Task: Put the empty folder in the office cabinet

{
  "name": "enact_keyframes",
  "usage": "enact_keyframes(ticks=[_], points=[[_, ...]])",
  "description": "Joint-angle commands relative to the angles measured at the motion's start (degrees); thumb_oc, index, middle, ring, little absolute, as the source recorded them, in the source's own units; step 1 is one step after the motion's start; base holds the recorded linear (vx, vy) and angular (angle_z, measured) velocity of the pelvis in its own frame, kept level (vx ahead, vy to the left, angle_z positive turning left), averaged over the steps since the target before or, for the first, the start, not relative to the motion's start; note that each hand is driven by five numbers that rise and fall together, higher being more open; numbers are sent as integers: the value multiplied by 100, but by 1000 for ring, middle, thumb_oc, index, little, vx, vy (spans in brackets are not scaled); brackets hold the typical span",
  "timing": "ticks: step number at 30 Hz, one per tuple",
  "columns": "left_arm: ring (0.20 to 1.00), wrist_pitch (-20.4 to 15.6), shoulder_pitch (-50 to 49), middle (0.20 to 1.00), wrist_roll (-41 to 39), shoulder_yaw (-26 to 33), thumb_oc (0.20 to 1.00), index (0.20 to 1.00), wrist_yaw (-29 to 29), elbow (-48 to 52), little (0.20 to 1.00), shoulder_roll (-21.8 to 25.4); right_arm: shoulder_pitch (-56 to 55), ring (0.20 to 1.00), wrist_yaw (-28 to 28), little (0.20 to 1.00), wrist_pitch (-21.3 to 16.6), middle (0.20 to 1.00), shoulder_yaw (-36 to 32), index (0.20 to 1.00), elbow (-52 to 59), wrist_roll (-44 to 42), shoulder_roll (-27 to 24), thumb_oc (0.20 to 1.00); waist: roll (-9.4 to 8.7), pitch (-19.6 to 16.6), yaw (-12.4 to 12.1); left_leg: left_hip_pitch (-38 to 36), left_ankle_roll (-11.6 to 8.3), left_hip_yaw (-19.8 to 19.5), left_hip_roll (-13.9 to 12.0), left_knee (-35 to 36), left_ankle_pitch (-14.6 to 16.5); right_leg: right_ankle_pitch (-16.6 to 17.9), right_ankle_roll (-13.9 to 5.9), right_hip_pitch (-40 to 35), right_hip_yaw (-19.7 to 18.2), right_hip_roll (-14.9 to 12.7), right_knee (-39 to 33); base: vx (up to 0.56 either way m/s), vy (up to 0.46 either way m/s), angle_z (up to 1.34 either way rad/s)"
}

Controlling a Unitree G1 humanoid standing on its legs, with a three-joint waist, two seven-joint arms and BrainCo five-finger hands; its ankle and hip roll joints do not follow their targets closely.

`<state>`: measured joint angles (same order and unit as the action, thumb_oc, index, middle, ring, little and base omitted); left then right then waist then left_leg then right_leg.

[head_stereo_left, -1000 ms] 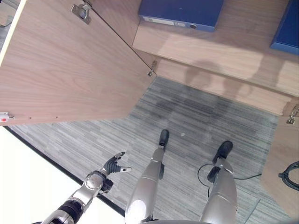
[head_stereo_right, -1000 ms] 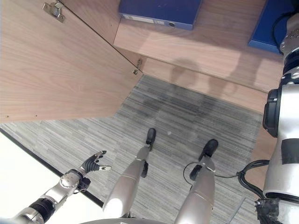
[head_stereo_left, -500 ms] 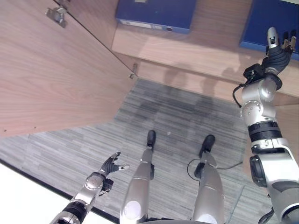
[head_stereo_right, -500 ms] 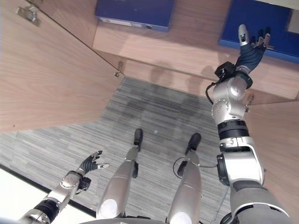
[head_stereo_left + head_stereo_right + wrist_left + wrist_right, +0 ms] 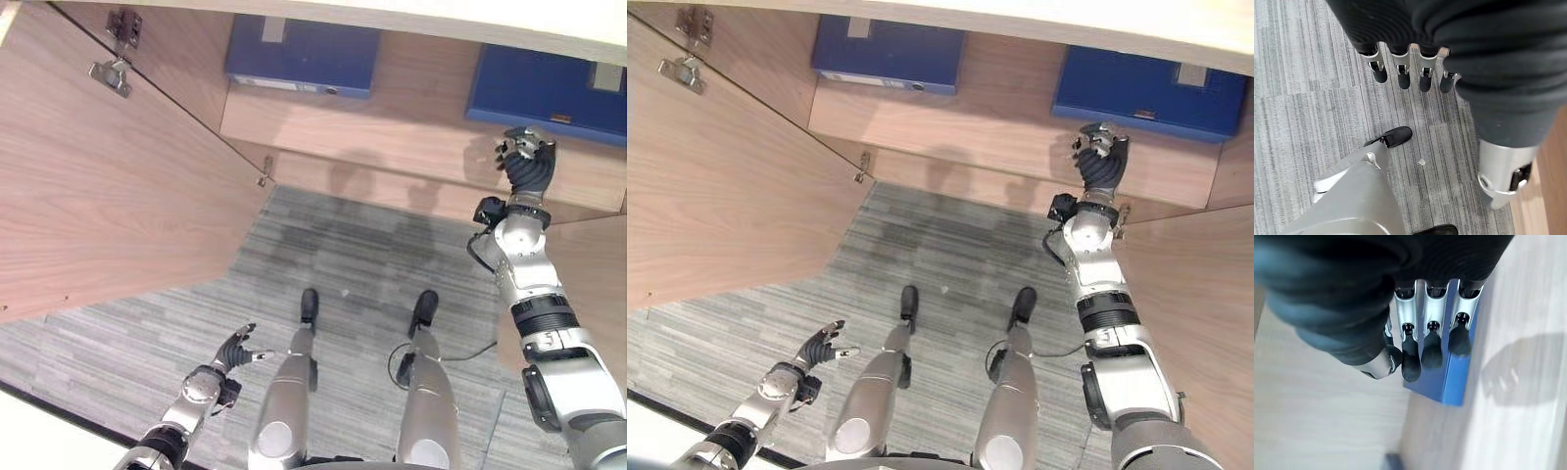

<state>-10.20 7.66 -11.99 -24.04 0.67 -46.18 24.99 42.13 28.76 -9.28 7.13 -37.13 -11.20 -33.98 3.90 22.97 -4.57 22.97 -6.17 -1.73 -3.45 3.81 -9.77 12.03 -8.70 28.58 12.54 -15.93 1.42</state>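
Two blue folders lie flat on the cabinet shelf, one at the left and one at the right. My right hand is raised in front of the shelf edge, just below the right folder and apart from it. Its fingers are curled with the thumb tucked against them, and nothing is in it. Down by my side, over the grey carpet, my left hand hangs open with its fingers relaxed and holding nothing.
The cabinet's left door stands wide open, with hinges at its top. The right door is open too, close beside my right arm. Striped grey carpet lies in front of the cabinet.
The camera has tilted up towards the cabinet. My right hand has drawn back and down from the right folder, and its fingers have gone from straight to curled. The left hand has stayed put.
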Motion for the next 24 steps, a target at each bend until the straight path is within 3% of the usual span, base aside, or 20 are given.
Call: enact_keyframes(ticks=[1, 10, 17, 24], points=[[1000, -164, -350, 1000, 60, -8, 1000, 1000, -5, 89, 1000, 246, 509, 200, 136, 200, 26, 200, 154, 200, -28, 514, -555, 200, 23, 55, -206, -42, -206, -407, -146, 0, 557, -1075, -459, -205, -61, -120, 1005, 0, 0, 0], [1000, -245, -250, 1000, -58, -277, 1000, 1000, 20, 161, 1000, 399, 1381, 200, 7, 200, 118, 200, 571, 200, -1441, 90, -823, 200, 86, 108, -354, 107, -226, -563, -89, -10, 480, -1053, -483, -243, 28, -184, 966, 0, 2, 2], [1000, -275, -167, 1000, -314, -463, 1000, 1000, 26, 303, 1000, 546, 2455, 200, -159, 200, 260, 200, 1316, 200, -2729, -147, -1335, 200, 212, 226, -526, 314, -251, -643, -70, -24, 407, -1120, -486, -64, 61, -193, 1073, 2, -12, 10], [1000, -272, -63, 1000, -432, -546, 1000, 1000, -32, 309, 1000, 482, 2886, 200, -243, 200, 363, 200, 1736, 200, -3221, -155, -1610, 200, 304, 333, -578, 476, -244, -688, -78, -25, 351, -1199, -485, 184, 67, -184, 1277, 5, -16, 5]])
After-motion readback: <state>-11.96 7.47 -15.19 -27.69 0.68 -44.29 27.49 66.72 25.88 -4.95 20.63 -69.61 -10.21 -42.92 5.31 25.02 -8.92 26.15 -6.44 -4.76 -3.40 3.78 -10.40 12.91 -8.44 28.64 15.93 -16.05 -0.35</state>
